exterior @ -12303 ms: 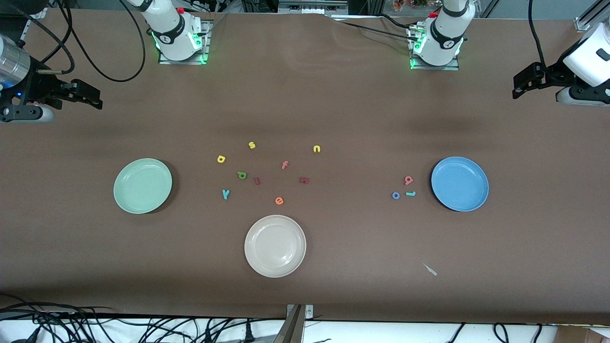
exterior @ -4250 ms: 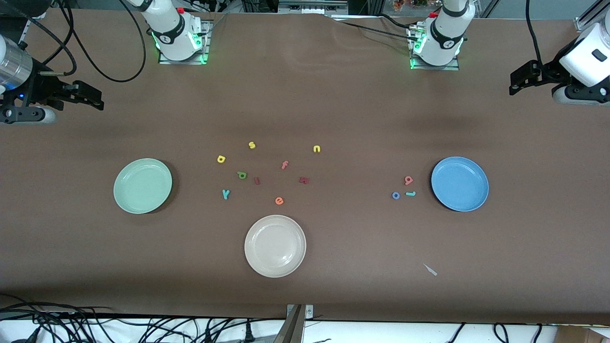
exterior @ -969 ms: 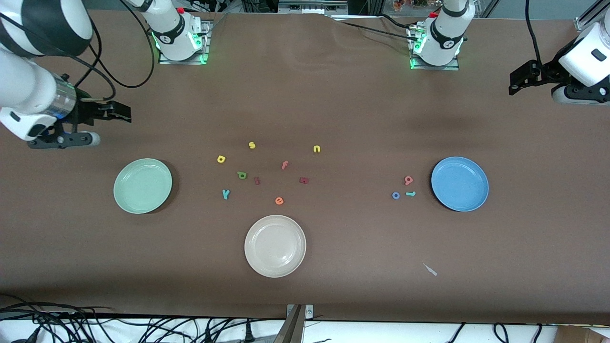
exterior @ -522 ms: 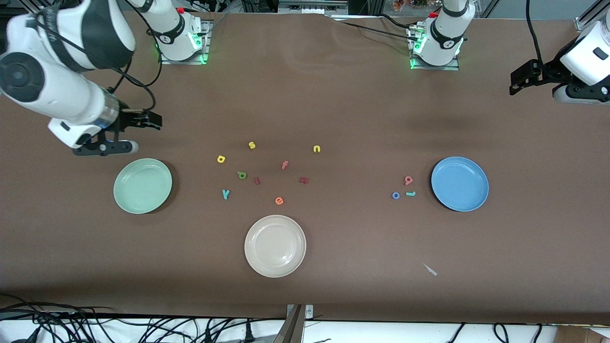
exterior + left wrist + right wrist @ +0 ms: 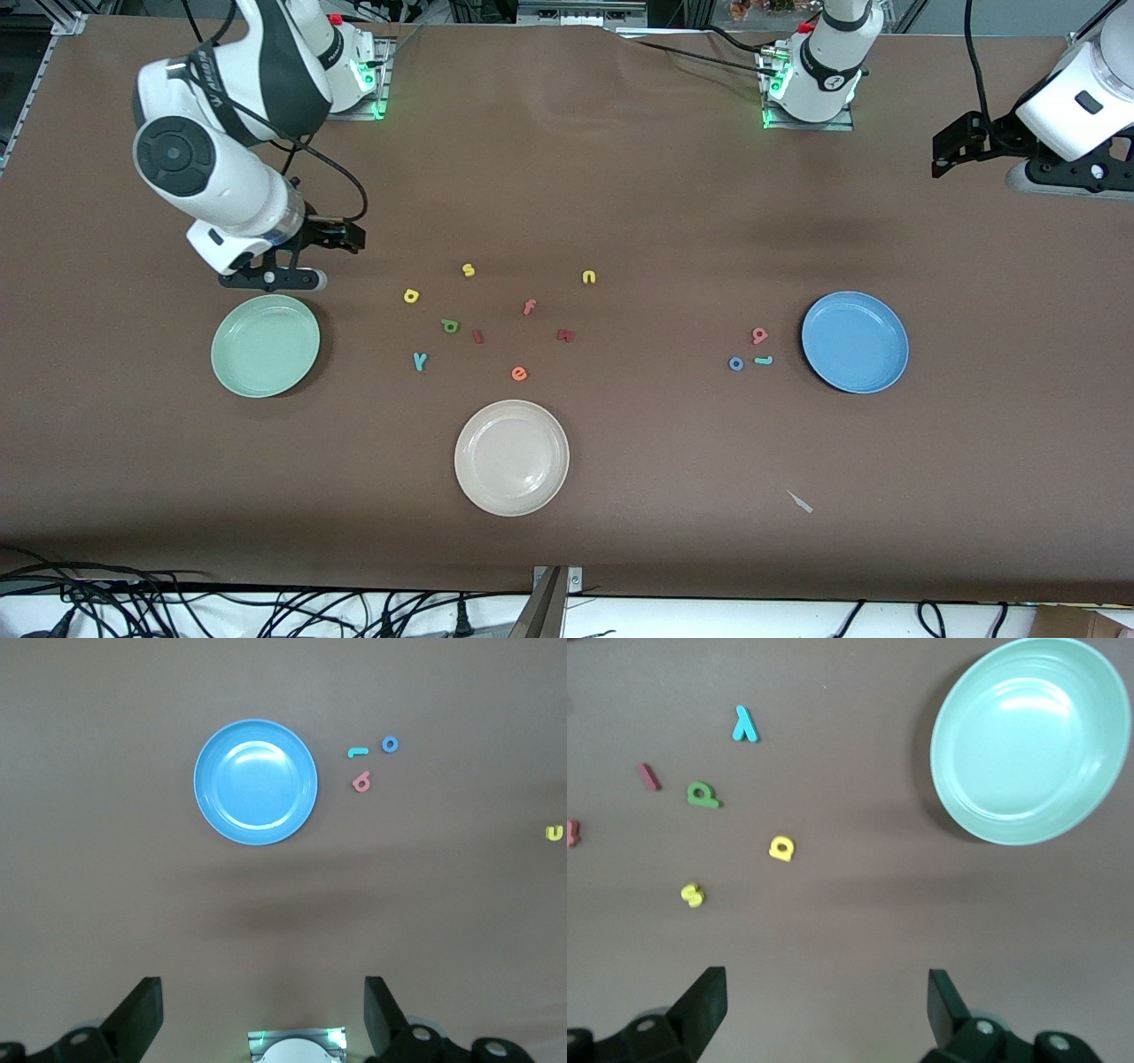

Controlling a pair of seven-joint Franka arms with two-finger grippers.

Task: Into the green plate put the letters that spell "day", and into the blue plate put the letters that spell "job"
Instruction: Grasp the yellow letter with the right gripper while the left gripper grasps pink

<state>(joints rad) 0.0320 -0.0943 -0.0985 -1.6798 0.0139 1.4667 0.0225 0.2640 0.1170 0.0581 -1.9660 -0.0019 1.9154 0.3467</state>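
Right gripper [image 5: 341,237], jaws wide and empty, upper left of front frame; yellow foam "a" [image 5: 411,295] sits lower-right of it. Left gripper [image 5: 946,156] open, empty, starting to move.

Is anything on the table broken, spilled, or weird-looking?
Nothing is broken or spilled. The only odd bit is a small pale scrap lying alone on the brown table, nearer the front camera than the blue plate. It isn't a letter. All three plates are empty.

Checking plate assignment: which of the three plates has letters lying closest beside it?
The white plate: an orange letter lies right beside it. The green and blue plates have wider gaps.
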